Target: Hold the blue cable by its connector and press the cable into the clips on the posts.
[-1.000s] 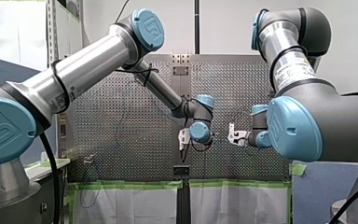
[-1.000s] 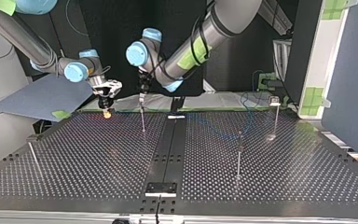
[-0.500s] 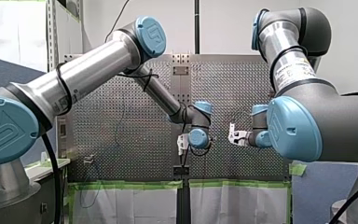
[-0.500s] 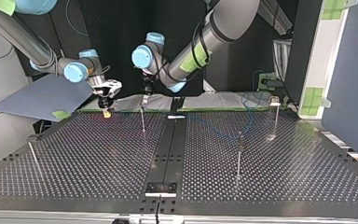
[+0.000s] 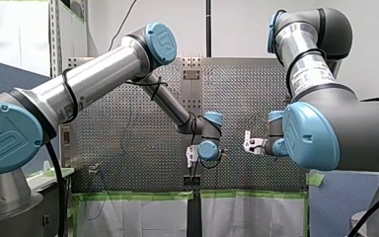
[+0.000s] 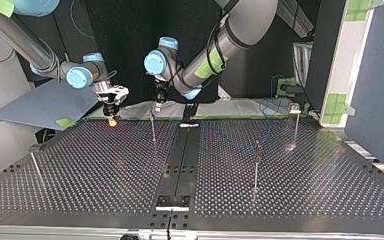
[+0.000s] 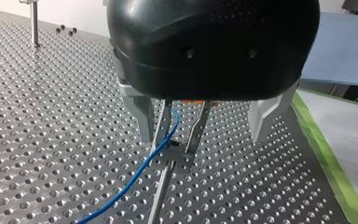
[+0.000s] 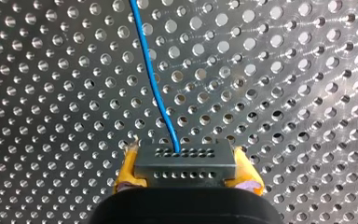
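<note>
My right gripper [image 8: 185, 156] is shut on a dark grey connector [image 8: 185, 171], held between its yellow pads. The blue cable [image 8: 154, 79] leaves the connector and runs over the perforated table. In the left wrist view my left gripper [image 7: 200, 137] is open, and its metal fingers [image 7: 140, 114] straddle a metal clip [image 7: 181, 148] on top of a thin post [image 7: 161, 191]. The blue cable [image 7: 130, 179] lies in that clip. In the top view my left gripper [image 6: 157, 105] hangs over the post [image 6: 153, 127], with my right gripper [image 6: 112, 119] just to its left.
Three more thin posts stand on the perforated table [image 6: 105, 170]: one at the top view's left [image 6: 35, 167] and two at its right [image 6: 256, 167] [image 6: 295, 122]. A blue-grey board [image 6: 40, 102] lies beyond the table's far left corner.
My left arm has sunk a little in the front view, bringing its open gripper closer over the post's clip. My right gripper has shifted slightly to the top view's left, still holding the connector.
</note>
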